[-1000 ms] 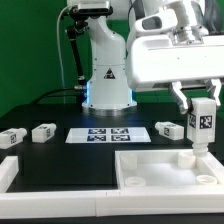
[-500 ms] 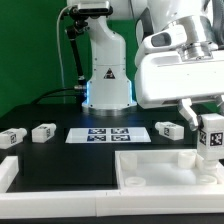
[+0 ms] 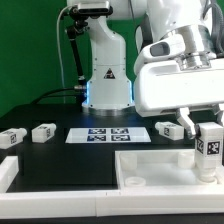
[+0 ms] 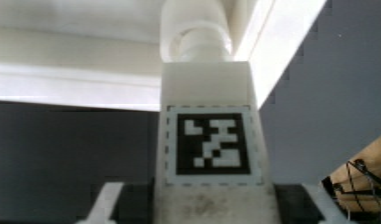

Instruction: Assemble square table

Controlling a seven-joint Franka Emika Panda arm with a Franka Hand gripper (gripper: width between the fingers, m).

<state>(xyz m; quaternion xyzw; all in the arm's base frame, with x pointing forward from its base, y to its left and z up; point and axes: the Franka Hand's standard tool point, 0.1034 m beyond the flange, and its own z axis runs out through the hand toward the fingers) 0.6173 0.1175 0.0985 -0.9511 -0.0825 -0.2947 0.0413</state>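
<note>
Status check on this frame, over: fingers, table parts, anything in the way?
Fingers shut on one leg, upright. Leg at slab corner, exterior view's right; seating unclear. Three loose legs flank marker board. Nothing seen in the way.

White robot arm (image 3: 105,70) bent over to exterior view's right; two-finger gripper (image 3: 207,131) pointing down, jaws clamped on white tagged leg block (image 3: 208,152).

The leg block (image 3: 208,150) was white, and its face bore a black-and-white square tag (image 4: 212,143) inside a dashed outline. The square table slab (image 3: 150,165) was plain white. The loose leg blocks (image 3: 43,131) were white with black tags. The marker board (image 3: 104,134) was white, printed with black squares. The tabletop (image 3: 60,158) was black, the backdrop (image 3: 30,50) green and the robot arm (image 3: 105,50) white.
</note>
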